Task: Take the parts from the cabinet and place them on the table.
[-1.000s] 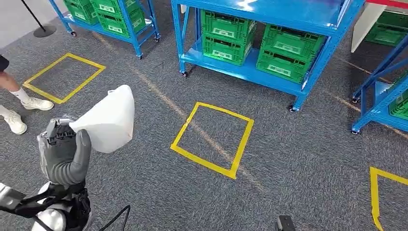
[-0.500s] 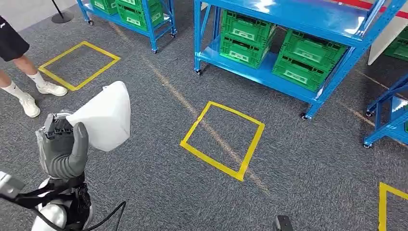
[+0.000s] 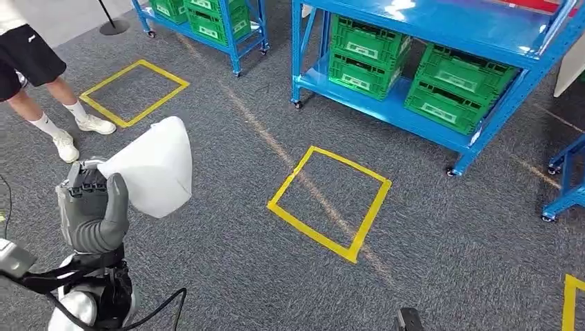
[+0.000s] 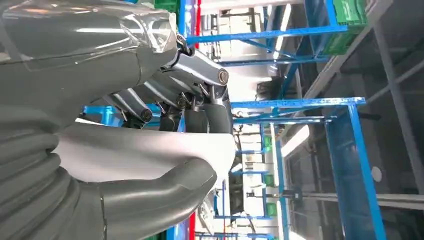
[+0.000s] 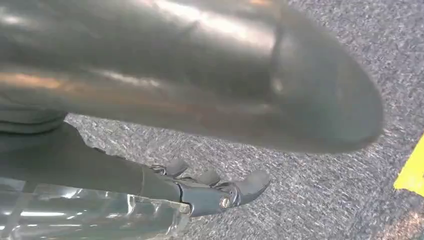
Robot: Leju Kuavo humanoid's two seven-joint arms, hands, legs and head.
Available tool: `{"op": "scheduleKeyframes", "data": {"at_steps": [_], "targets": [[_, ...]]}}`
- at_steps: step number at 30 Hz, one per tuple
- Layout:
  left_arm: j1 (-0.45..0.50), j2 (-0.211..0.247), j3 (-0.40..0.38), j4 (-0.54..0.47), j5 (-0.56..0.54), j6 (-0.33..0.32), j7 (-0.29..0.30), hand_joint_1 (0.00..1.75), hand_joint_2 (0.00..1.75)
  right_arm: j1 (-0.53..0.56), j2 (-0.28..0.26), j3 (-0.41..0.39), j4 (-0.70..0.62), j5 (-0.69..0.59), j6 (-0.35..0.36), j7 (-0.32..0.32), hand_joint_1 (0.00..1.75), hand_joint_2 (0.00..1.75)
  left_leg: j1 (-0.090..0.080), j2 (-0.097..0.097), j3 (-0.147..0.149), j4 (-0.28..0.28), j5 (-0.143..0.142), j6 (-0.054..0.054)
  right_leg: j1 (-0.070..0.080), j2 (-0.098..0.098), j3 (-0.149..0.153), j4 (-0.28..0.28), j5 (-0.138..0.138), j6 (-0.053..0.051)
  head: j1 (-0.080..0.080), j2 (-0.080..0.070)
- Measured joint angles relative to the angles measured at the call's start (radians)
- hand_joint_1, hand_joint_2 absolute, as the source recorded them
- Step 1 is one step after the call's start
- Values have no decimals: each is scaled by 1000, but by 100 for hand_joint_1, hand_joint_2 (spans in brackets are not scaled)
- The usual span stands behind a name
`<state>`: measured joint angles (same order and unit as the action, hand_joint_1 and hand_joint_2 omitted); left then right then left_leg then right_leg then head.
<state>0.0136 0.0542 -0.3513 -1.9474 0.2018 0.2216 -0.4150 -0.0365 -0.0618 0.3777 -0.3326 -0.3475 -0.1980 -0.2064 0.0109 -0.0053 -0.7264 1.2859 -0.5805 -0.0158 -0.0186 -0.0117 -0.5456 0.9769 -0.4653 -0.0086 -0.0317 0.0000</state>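
Grey carpet (image 3: 441,241) covers the floor, marked with squares of yellow tape (image 3: 330,203). Blue racks (image 3: 441,41) on castors stand beyond the nearest square, their lower shelves loaded with green crates (image 3: 365,58). Another blue rack with green crates (image 3: 207,17) stands farther back, with a second yellow square in front of it. A person (image 3: 41,76) in dark shorts, white socks and pale shoes stands on the carpet beside that square.

In the head view the left hand (image 3: 93,210) is raised at the robot's left side, thumb and fingers closed around a white part (image 3: 155,165). The part is pale and smooth, narrow where it leaves the hand and widening toward its broad far end; it is held clear of the floor, well apart from the racks. The left wrist view shows the same white part (image 4: 150,152) pinched between the thick grey thumb and the darker fingers (image 4: 200,75).

The right hand (image 5: 210,187) hangs over the carpet with nothing in it, its dark fingers gently curved and slightly apart.
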Motion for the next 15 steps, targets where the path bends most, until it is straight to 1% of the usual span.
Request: {"op": "scheduleKeyframes", "data": {"at_steps": [1,2,3,4,5,6,7,8,9,10,11,12,13,14,15], "targets": [[0,0,0,4,0,0,1,175,175,1,0,0,0,-2,-1,0,0,0,2,2,-20,37,-3,-2,0,-6,0,0,0,0,0,0],[0,0,0,6,0,0,1,175,175,1,0,0,0,-2,-1,0,0,0,3,4,-13,20,19,-2,0,-10,0,1,-1,0,0,0],[-1,0,0,9,0,0,2,175,175,0,0,0,0,-2,-1,0,0,0,4,5,15,-37,54,-1,0,-13,1,1,-1,0,0,0],[-4,0,-1,11,0,0,4,175,175,-1,1,0,0,-2,-1,0,0,0,4,10,65,-135,102,1,0,-17,2,1,-1,1,0,0],[-9,0,-1,12,0,0,6,175,175,-1,2,0,0,-2,-1,-1,0,0,2,28,124,-243,144,6,1,-21,5,1,-3,4,0,0],[-14,0,-2,12,0,0,8,175,175,-2,2,0,0,-2,-1,-1,0,0,-7,55,150,-292,127,10,9,-25,5,2,-5,6,1,0],[-16,-1,-2,13,2,-1,10,175,175,-2,2,0,0,-2,-1,-1,0,0,-10,44,148,-294,131,19,12,-28,2,2,-6,11,2,0],[-16,-1,-3,13,3,-2,11,175,175,-1,2,0,0,-3,-2,-1,0,0,-11,37,145,-293,131,22,12,-32,2,2,-6,16,2,0],[-15,0,-3,14,6,-2,12,175,175,0,2,0,0,-5,-2,-1,0,0,-14,31,143,-292,131,26,10,-39,4,-2,-5,21,1,0],[-16,0,-5,15,9,-6,13,175,175,-1,2,0,0,-8,-3,-1,0,0,-13,24,143,-297,135,34,11,-45,6,-5,-4,27,1,0],[-17,0,-8,16,15,-10,13,175,175,-2,2,0,0,-10,-5,-2,0,0,-2,18,153,-308,143,45,7,-37,-3,6,-12,32,2,0],[-20,0,-12,16,19,-13,14,175,175,-1,2,1,0,-11,-6,-3,0,0,-4,13,153,-309,146,50,7,-18,-16,37,-32,29,5,0],[-23,0,-16,18,21,-14,14,175,175,-1,1,1,0,-13,-7,-3,0,0,-4,7,150,-309,148,54,6,-6,-47,103,-67,23,6,0],[-23,-1,-19,21,27,-17,15,175,175,0,-2,1,0,-16,-9,-3,0,0,-6,-1,148,-309,149,55,7,1,-93,200,-106,17,6,0],[-23,0,-21,24,30,-18,15,175,175,2,-2,1,0,-18,-10,-3,0,0,-8,-9,145,-308,150,57,6,5,-134,282,-134,16,6,0]]}}
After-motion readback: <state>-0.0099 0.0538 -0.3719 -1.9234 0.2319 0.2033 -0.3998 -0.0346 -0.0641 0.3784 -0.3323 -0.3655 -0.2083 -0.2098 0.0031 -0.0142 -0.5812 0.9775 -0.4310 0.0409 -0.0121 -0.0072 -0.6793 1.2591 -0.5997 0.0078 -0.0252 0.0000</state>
